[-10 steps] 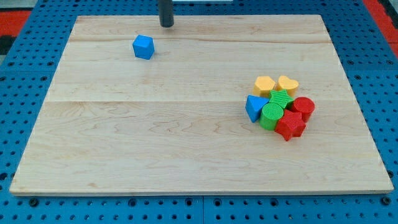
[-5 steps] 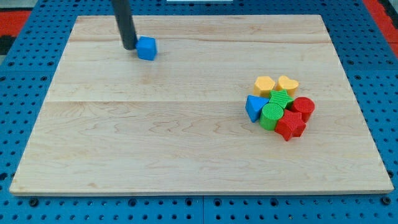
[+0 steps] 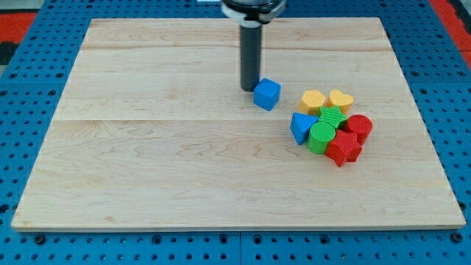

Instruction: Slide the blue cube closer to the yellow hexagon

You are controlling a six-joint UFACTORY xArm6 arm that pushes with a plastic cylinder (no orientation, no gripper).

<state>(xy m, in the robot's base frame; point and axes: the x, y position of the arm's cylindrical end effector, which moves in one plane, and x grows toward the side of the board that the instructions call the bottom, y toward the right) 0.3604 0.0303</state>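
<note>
The blue cube (image 3: 267, 94) sits on the wooden board (image 3: 147, 162) near the middle, a short gap to the left of the yellow hexagon (image 3: 313, 100). My tip (image 3: 251, 87) rests on the board right against the cube's upper left side. The rod rises straight up to the view's top. The yellow hexagon is at the top left of a cluster of blocks on the view's right.
The cluster also holds a yellow heart (image 3: 341, 99), a blue triangle (image 3: 300, 126), two green blocks (image 3: 332, 115) (image 3: 321, 137), a red cylinder (image 3: 359, 127) and a red star (image 3: 343, 149). A blue pegboard surrounds the board.
My tip came down to the cube's left side, then pushed it right and down across the board, from the upper left to near the yellow hexagon.
</note>
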